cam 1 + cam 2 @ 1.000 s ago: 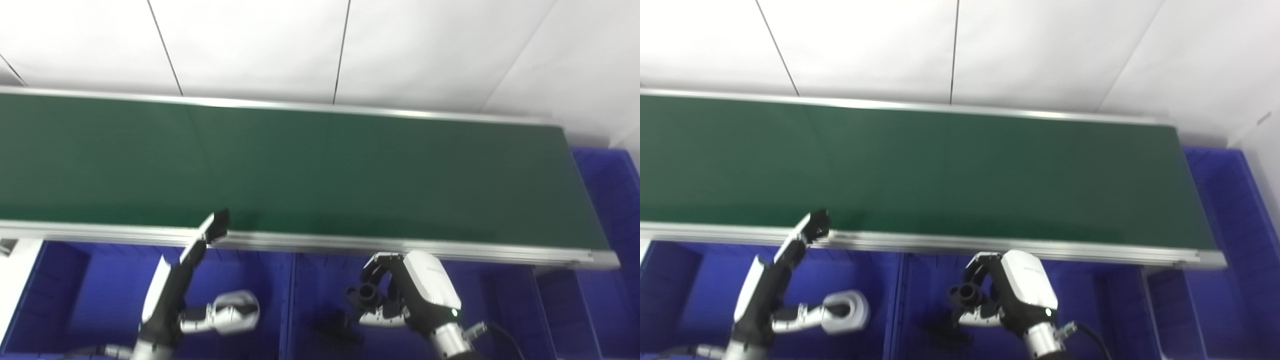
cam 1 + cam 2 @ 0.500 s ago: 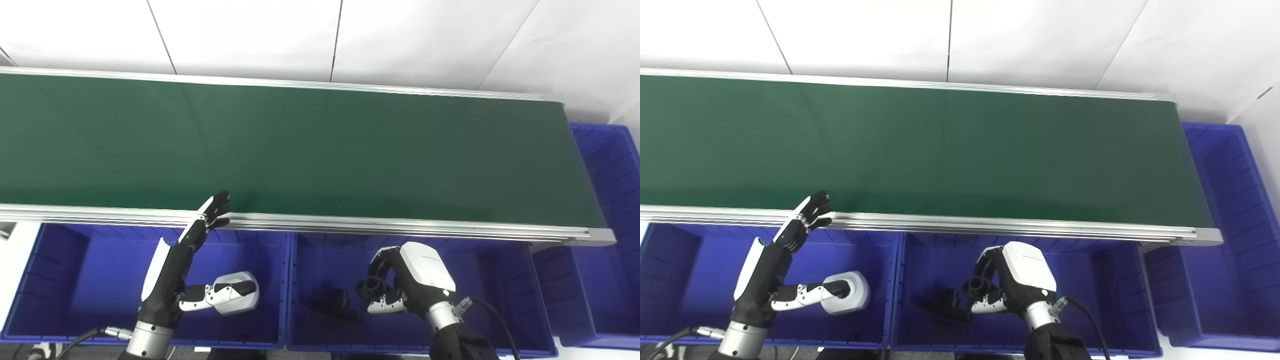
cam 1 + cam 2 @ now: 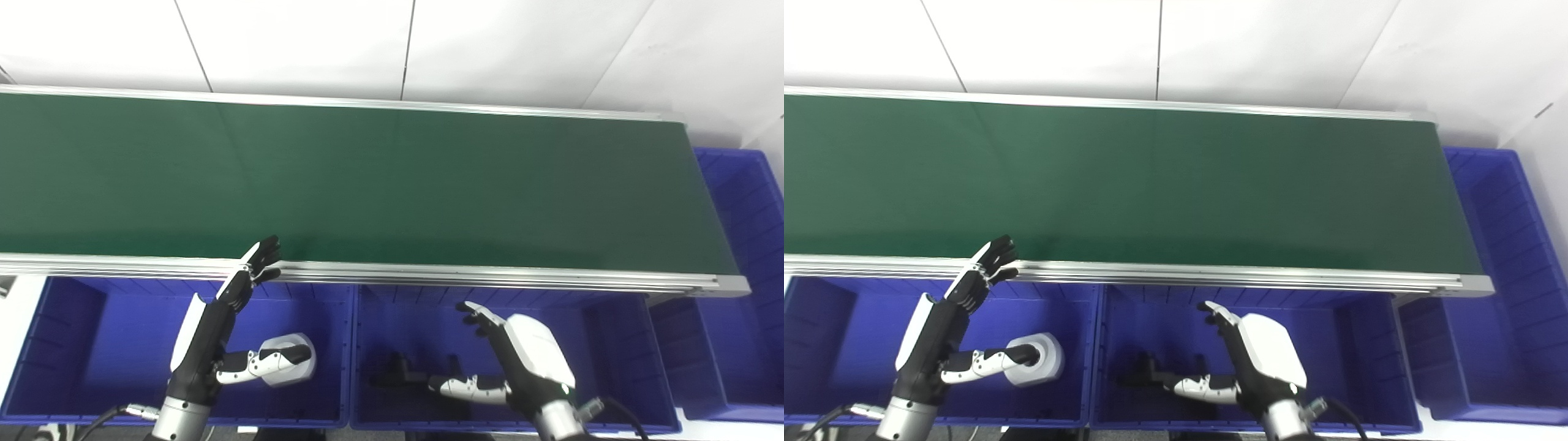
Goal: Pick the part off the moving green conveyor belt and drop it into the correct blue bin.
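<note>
The green conveyor belt (image 3: 392, 184) carries no part. My right hand (image 3: 527, 361) is open and empty, fingers spread, over the middle blue bin (image 3: 612, 355). Black parts (image 3: 404, 370) lie on that bin's floor, just left of the hand; one small black piece (image 3: 453, 366) is near the thumb. My left hand (image 3: 205, 334) is open, with its fingertips (image 3: 263, 252) raised to the belt's near rail, over the left blue bin (image 3: 98, 349). A white rounded part (image 3: 1040, 366) lies in the left bin at that hand's thumb tip.
An aluminium rail (image 3: 490, 278) runs along the belt's near edge, above the bins. A third blue bin (image 3: 747, 202) stands past the belt's right end. White wall panels are behind the belt.
My right hand has opened and let go of the black part, which now lies in the middle bin. The left hand has kept its pose. The camera shifted a little.
</note>
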Controlling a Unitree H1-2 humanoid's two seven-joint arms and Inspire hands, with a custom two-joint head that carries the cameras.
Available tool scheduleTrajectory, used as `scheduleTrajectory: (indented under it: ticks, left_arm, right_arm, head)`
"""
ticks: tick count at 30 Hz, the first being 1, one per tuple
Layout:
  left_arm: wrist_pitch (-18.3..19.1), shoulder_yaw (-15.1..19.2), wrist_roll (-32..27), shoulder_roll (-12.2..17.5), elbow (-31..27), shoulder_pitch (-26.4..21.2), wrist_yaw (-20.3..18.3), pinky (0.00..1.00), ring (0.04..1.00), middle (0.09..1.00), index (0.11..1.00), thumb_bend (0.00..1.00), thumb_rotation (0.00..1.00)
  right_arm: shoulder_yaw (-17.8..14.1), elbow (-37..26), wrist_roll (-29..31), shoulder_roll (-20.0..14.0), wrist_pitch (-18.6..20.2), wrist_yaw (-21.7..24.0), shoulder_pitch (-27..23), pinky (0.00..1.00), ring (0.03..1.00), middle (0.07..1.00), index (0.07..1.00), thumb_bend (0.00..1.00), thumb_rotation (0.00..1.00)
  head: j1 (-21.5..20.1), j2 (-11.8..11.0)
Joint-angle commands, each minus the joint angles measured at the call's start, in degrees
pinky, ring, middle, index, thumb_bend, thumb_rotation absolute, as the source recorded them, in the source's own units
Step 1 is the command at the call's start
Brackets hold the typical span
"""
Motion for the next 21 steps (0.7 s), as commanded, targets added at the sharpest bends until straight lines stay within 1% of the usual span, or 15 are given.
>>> scheduleTrajectory:
  ticks: [1,2,3,4,5,7,10,11,13,14,16,18,21]
  left_arm:
    - [-0.99,0.72,-0.14,0.17,-0.81,0.42,-0.91,0.83,0.897,0.929,0.919,0.60,0.38]
    - [-0.99,0.86,-0.08,0.11,-0.76,0.47,-1.22,0.83,0.900,0.932,0.922,0.60,0.38]
    - [-0.99,0.95,0.11,0.07,-0.53,0.50,-1.40,0.83,0.901,0.934,0.923,0.60,0.38]
    - [-0.99,1.03,0.24,0.01,-0.36,0.53,-1.54,0.83,0.903,0.933,0.919,0.61,0.40]
    - [-0.99,1.02,0.60,-0.09,-0.06,0.53,-1.24,0.83,0.900,0.929,0.913,0.62,0.41]
    - [-0.99,0.90,1.11,-0.20,0.33,0.49,-0.73,0.81,0.890,0.917,0.904,0.64,0.41]
    - [-0.99,0.77,0.71,-0.32,0.87,0.42,-1.22,0.80,0.880,0.904,0.888,0.65,0.41]
    - [-0.99,0.73,0.81,-0.37,1.11,0.46,-1.17,0.80,0.880,0.904,0.887,0.65,0.41]
    - [-0.99,0.53,1.43,-0.28,1.65,0.52,-0.69,0.79,0.874,0.899,0.883,0.66,0.42]
    - [-0.99,0.45,1.58,-0.27,1.87,0.53,-0.54,0.79,0.876,0.899,0.885,0.67,0.43]
    - [-0.99,0.36,1.36,-0.46,2.18,0.64,-0.47,0.80,0.877,0.900,0.886,0.67,0.44]
    - [-0.99,0.36,1.11,-0.52,2.38,0.80,-0.72,0.80,0.877,0.901,0.884,0.68,0.44]
    - [-0.99,0.12,1.76,-0.37,2.58,0.97,-0.02,0.80,0.874,0.901,0.885,0.68,0.44]
  right_arm:
    - [0.01,-2.55,2.35,1.03,-4.52,-3.42,1.37,0.90,0.970,0.981,0.914,0.78,0.51]
    - [-0.10,-2.58,3.46,1.32,-5.62,-4.53,1.94,0.88,0.951,0.974,0.914,0.78,0.49]
    - [-0.16,-1.73,6.10,1.56,-8.57,-6.65,2.57,0.87,0.945,0.971,0.914,0.77,0.48]
    - [-0.20,-1.05,7.99,1.69,-10.70,-8.17,2.97,0.83,0.923,0.964,0.924,0.77,0.47]
    - [-0.19,0.37,11.73,2.08,-13.83,-9.55,3.43,0.81,0.912,0.960,0.935,0.76,0.46]
    - [-0.13,2.28,16.64,2.61,-17.63,-10.89,3.96,0.81,0.916,0.959,0.953,0.76,0.45]
    - [0.68,6.11,21.84,3.32,-23.05,-11.89,3.82,0.81,0.898,0.951,0.975,0.77,0.50]
    - [0.86,8.08,23.45,3.17,-25.66,-12.25,3.23,0.81,0.897,0.951,0.975,0.77,0.50]
    - [0.68,11.39,26.09,2.90,-30.08,-12.78,1.97,0.78,0.884,0.952,0.980,0.78,0.54]
    - [0.45,12.49,26.92,2.88,-31.53,-12.87,1.57,0.78,0.883,0.952,0.985,0.79,0.56]
    - [-0.15,13.83,27.77,3.04,-33.35,-12.94,1.11,0.77,0.885,0.953,0.989,0.79,0.58]
    - [-0.79,14.88,28.55,3.44,-34.69,-13.17,0.77,0.80,0.898,0.958,0.989,0.81,0.60]
    - [-1.51,16.45,29.88,4.16,-35.97,-13.53,0.37,0.82,0.906,0.956,0.988,0.82,0.61]
  head:
    - [0.16,-0.31]
    - [0.16,-0.31]
    - [0.33,-0.64]
    - [0.36,-0.69]
    - [0.57,-1.00]
    - [0.96,-1.26]
    - [1.38,-1.76]
    - [1.53,-2.08]
    - [1.64,-2.34]
    - [1.71,-2.52]
    - [2.00,-2.94]
    - [2.43,-3.32]
    - [2.88,-3.72]
